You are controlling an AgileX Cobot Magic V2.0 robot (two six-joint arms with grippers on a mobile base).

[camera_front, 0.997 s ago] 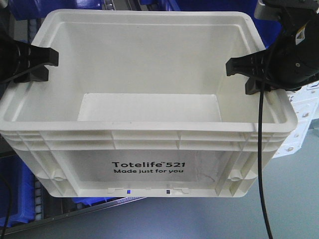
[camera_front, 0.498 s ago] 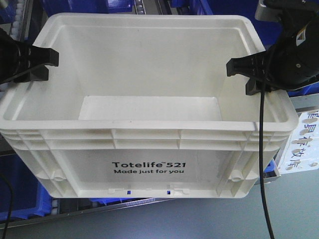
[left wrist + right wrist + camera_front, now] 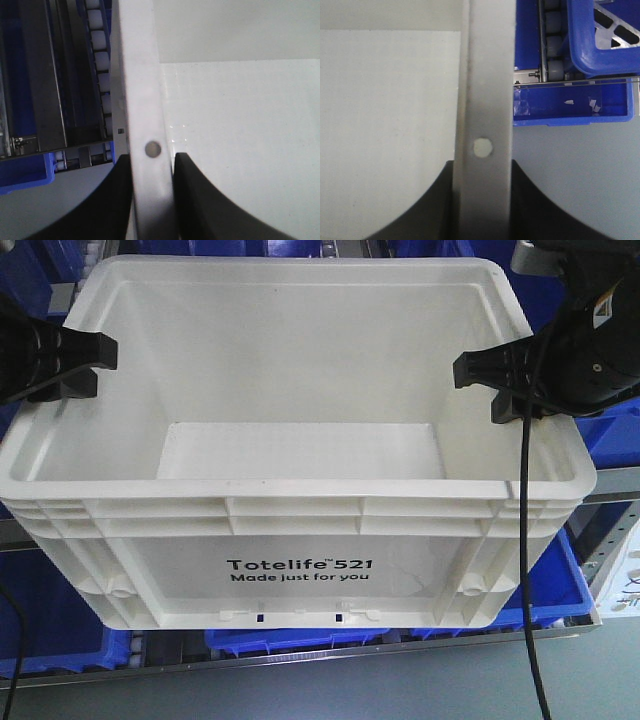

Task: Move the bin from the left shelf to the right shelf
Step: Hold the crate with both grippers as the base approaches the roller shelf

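A large white bin, printed "Totelife 521", is held up in front of shelving that holds blue bins. The left gripper pinches its left rim between black fingers; the right gripper clamps the right rim the same way.

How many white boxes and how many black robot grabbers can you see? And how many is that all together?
white box: 1
black grabbers: 2, the left grabber and the right grabber, each pinching the box's rim
Total: 3
The blue boxes behind are too hidden to count.
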